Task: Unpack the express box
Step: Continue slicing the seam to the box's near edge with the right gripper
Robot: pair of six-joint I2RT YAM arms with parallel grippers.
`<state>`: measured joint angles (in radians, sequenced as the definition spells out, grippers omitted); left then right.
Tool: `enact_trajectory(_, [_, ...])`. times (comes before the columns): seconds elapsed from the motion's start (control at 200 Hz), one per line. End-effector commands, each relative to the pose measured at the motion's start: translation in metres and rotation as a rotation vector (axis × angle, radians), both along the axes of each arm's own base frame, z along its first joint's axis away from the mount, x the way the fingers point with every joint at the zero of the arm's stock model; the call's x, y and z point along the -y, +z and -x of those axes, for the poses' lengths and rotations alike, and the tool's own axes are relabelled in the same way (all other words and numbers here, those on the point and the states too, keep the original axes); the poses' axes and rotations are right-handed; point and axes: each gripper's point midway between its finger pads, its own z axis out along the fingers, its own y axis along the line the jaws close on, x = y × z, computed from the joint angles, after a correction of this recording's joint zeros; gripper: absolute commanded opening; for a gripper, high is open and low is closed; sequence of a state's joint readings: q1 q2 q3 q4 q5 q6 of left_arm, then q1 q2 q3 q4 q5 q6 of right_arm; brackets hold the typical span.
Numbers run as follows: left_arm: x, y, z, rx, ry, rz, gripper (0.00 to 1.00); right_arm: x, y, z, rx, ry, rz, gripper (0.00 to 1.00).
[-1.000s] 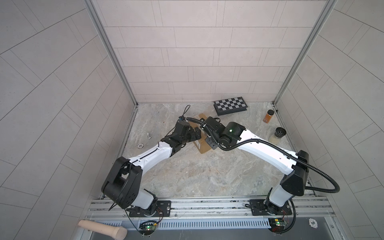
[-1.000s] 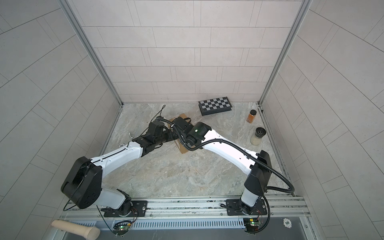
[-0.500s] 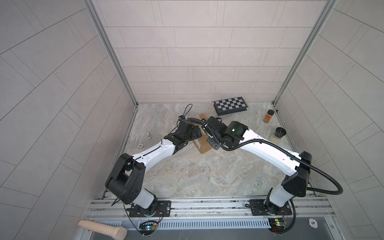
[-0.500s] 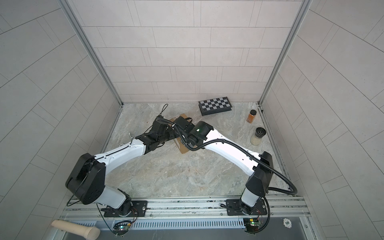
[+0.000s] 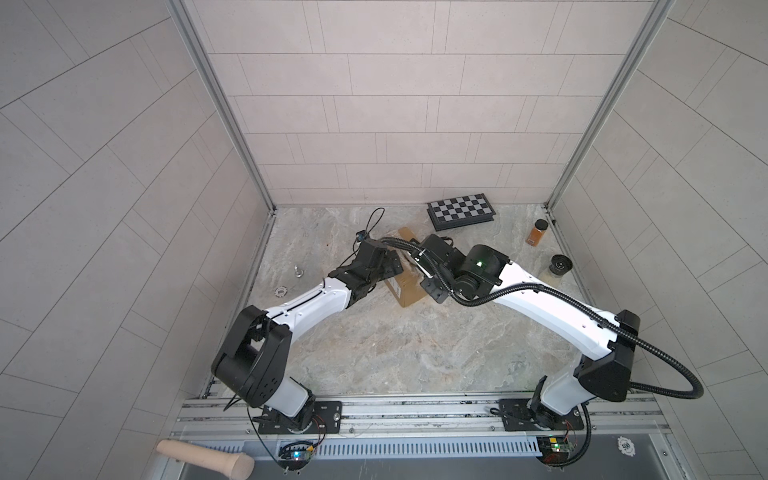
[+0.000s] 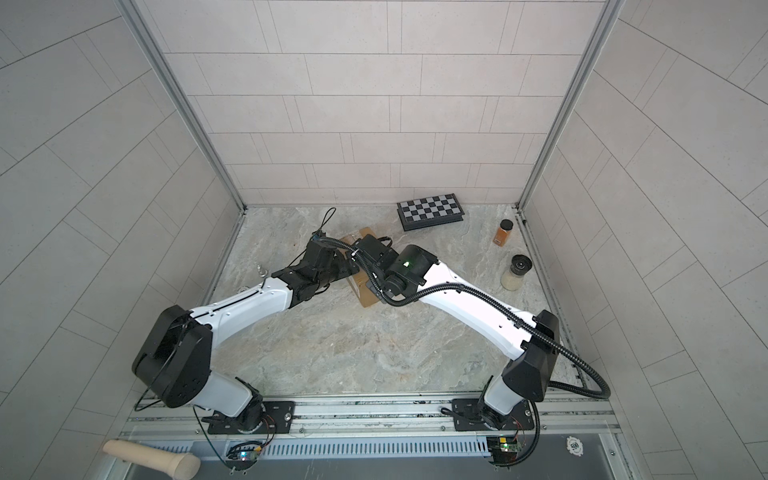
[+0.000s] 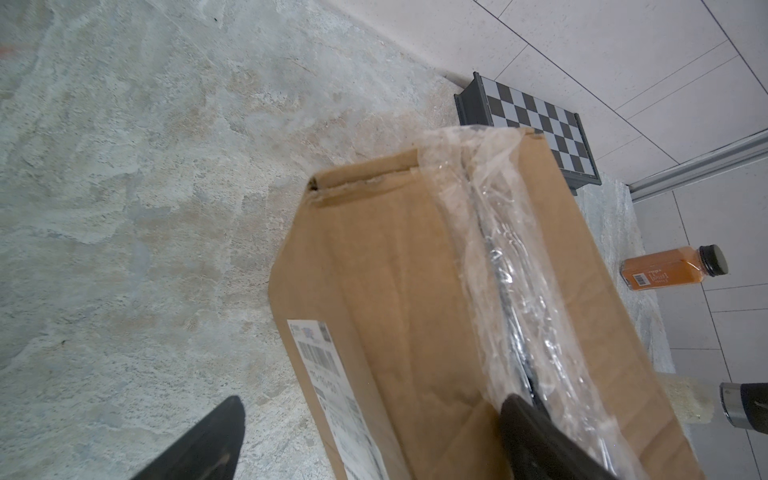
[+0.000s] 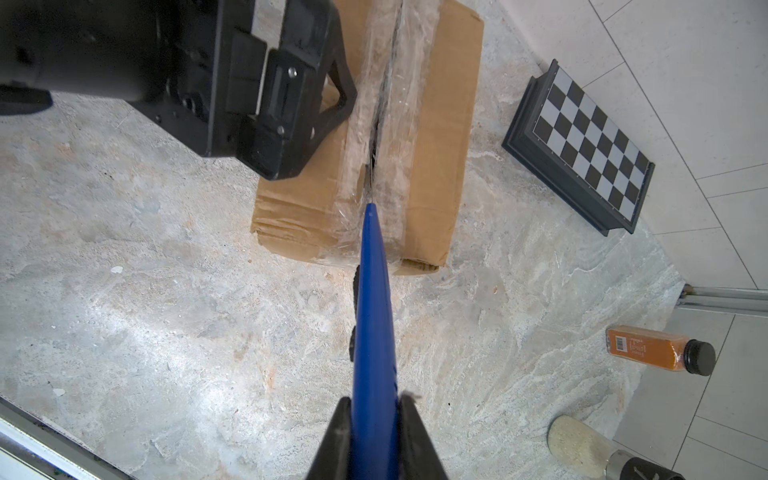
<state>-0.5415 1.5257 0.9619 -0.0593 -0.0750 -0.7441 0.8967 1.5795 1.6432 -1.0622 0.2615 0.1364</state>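
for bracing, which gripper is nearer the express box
Left. The left gripper is over the express box, jaws open; the right gripper sits off its end, holding a blue tool.

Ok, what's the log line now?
left gripper: open by box | right gripper: shut on blue tool | tip: at seam

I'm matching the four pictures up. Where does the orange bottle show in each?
In a top view: orange bottle, far right, just behind the pale jar.
In a top view: same spot.
Left wrist: beyond the express box, near the pale jar.
Right wrist: between the checkered case and the pale jar.
Shared landmark: the checkered case, in all four.
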Motion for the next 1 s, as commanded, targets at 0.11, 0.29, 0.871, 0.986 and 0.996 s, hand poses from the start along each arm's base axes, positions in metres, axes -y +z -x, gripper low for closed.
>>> enact_trajectory(0.11, [-0.029, -0.049, 0.029, -0.162, 0.024, -0.136, 0.98, -0.016, -0.026, -0.011, -0.039, 0.003, 0.037, 0.0])
enact_trajectory(0.29, [-0.032, -0.056, 0.03, -0.18, 0.035, -0.152, 0.98, -0.015, -0.028, -0.011, -0.077, -0.008, 0.076, 0.0])
enact_trajectory(0.871, [-0.046, -0.071, 0.035, -0.212, 0.092, -0.202, 0.98, 0.045, -0.011, 0.037, -0.133, -0.016, 0.134, 0.0])
enact_trajectory(0.986, [-0.045, -0.07, 0.034, -0.207, 0.09, -0.197, 0.98, 0.047, -0.014, 0.04, -0.151, -0.013, 0.142, 0.0])
enact_trajectory(0.996, [-0.045, -0.07, 0.034, -0.209, 0.089, -0.198, 0.98, 0.047, -0.014, 0.04, -0.153, -0.013, 0.143, 0.0])
